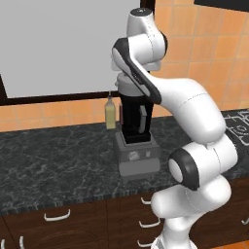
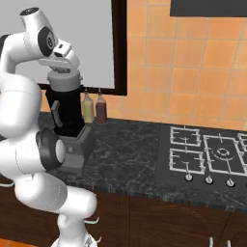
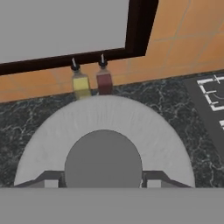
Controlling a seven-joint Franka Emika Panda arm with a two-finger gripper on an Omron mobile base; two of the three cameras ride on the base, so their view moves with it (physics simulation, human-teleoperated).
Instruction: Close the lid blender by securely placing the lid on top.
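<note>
The grey round lid (image 3: 105,127) spreads wide below the hand camera, its raised knob (image 3: 103,159) in the middle. My gripper (image 3: 103,181) is shut on that knob, one fingertip pressed against each side. From the right base view the lid (image 2: 64,79) sits level at the mouth of the black blender jar (image 2: 67,107), with the gripper (image 2: 65,71) directly above it. I cannot tell whether lid and jar rim are fully seated. The jar (image 1: 136,115) stands upright on its grey boxy base (image 1: 137,156), and the lid (image 1: 127,87) shows under the arm's wrist.
A slim yellowish bottle (image 3: 81,85) and a dark red bottle (image 3: 104,82) stand against the wall behind the blender. A gas hob (image 2: 212,154) lies to the right on the dark marble counter (image 1: 53,155). A dark-framed window (image 3: 138,26) is behind.
</note>
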